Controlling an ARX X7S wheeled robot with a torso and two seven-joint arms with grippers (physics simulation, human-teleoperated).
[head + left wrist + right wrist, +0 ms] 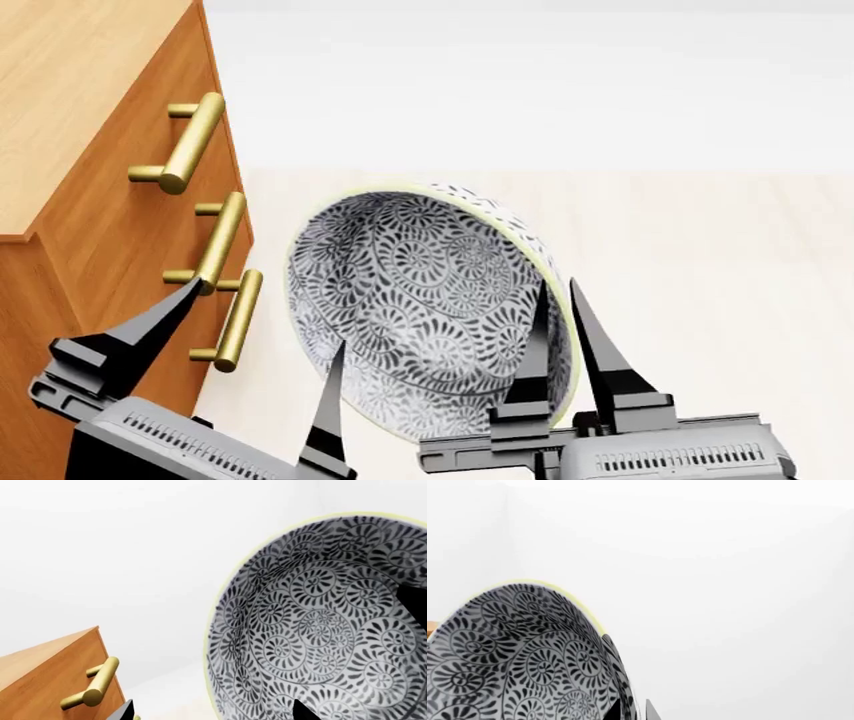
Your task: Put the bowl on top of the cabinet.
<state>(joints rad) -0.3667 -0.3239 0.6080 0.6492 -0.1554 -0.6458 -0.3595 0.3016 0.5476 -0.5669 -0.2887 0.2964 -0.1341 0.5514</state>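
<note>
The bowl (414,300), white with a dense grey-black floral pattern and a pale rim, hangs tilted on its side in the air beside the cabinet (80,100), level with its drawer fronts. My right gripper (558,288) is shut on the bowl's right rim, one finger inside and one outside the wall. The right wrist view shows that gripper (632,702) on the bowl (514,650). My left gripper (267,315) stands wide open between the cabinet front and the bowl. In the left wrist view the bowl's (313,620) rim lies between the left gripper's (213,705) fingers without being clamped.
The cabinet's lighter wood top rises at the head view's upper left, above the bowl. Brass bar handles (187,140) stick out of its orange-brown front, close to my left fingers. Three handles show on the cabinet (47,670). Pale floor (694,250) lies beyond.
</note>
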